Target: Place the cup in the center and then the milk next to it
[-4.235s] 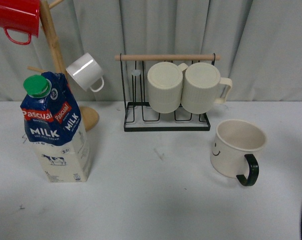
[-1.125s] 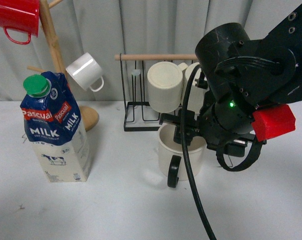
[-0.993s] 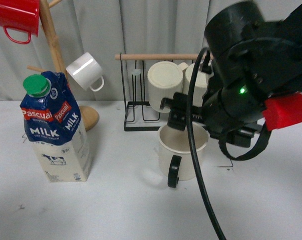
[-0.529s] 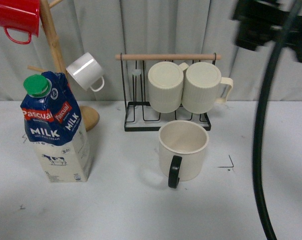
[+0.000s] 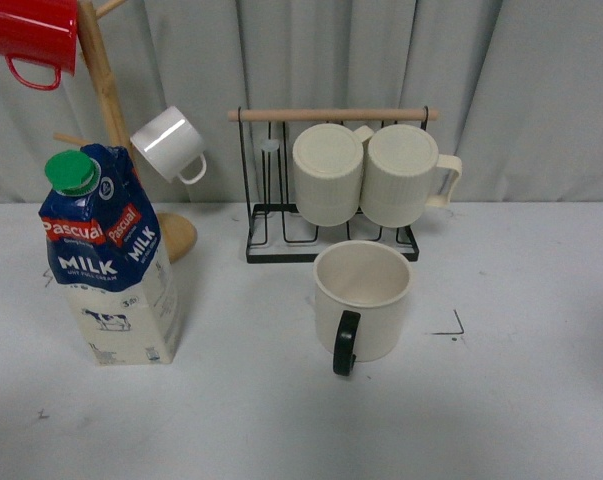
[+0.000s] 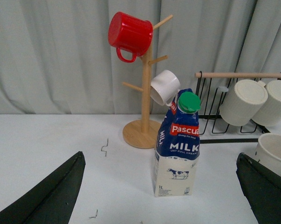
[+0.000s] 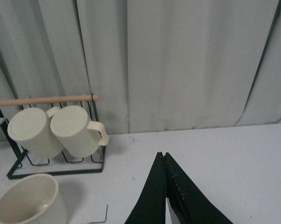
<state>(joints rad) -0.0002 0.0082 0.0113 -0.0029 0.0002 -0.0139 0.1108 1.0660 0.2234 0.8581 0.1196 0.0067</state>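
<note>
The cup (image 5: 363,300), wide and cream with a black handle turned toward the camera, stands upright near the middle of the white table (image 5: 281,420), just in front of the wire rack. It also shows as the cup (image 7: 30,205) and the cup (image 6: 273,148). The milk (image 5: 111,260), a blue and cream carton with a green cap, stands at the left. Neither arm shows in the front view. My left gripper (image 6: 159,154) is open, with the milk (image 6: 177,149) standing farther off between its fingers. My right gripper (image 7: 162,156) is shut on nothing, off to the cup's right.
A wooden mug tree (image 5: 106,110) at the back left holds a red mug (image 5: 31,35) and a small white mug (image 5: 169,143). A black wire rack (image 5: 331,180) behind the cup holds two ribbed cream mugs. A grey curtain closes the back.
The right arm carried the cup from the right side to the middle, let it go, and rose out of the front view. The milk has stayed in place.
</note>
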